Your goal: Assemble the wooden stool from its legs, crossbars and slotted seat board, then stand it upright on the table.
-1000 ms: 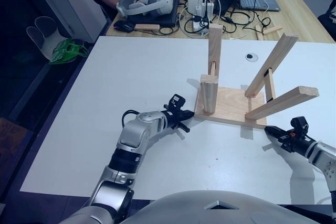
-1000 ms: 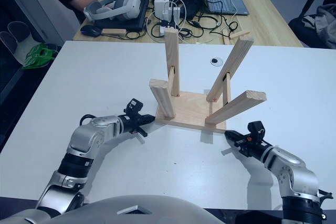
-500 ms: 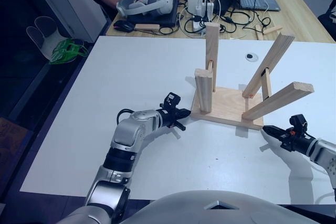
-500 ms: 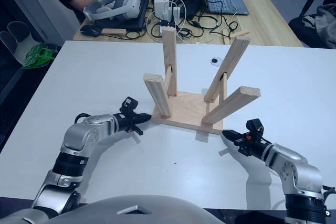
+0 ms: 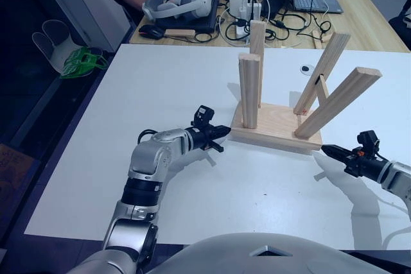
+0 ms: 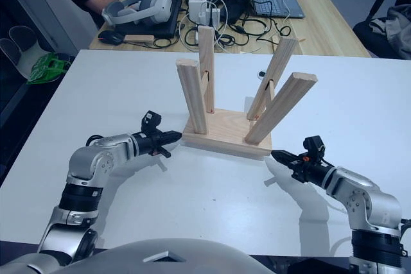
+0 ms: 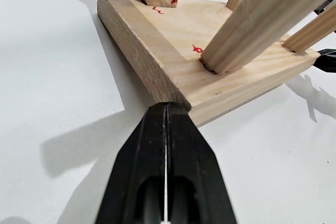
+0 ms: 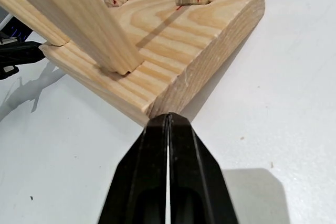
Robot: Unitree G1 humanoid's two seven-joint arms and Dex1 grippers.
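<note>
Stool, assembled but inverted: seat board (image 5: pixel 276 125) on the white table (image 5: pixel 160 88), centre-right of frame, four legs (image 5: pixel 249 88) pointing up; left gripper (image 5: pixel 223 131) and right gripper (image 5: pixel 327 151) clenched, holding it between them, tips at its near corners; righting judged outstanding.

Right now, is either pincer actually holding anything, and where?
The seat board is held between the two, near edge lifted. The left pincer and right pincer are shut, tips at two near corners of the seat board.

stool (image 5: pixel 275 128) on table (image 5: pixel 160 81), legs up | left gripper (image 5: pixel 221 131) left | right gripper (image 5: pixel 326 150) right, touching
</note>
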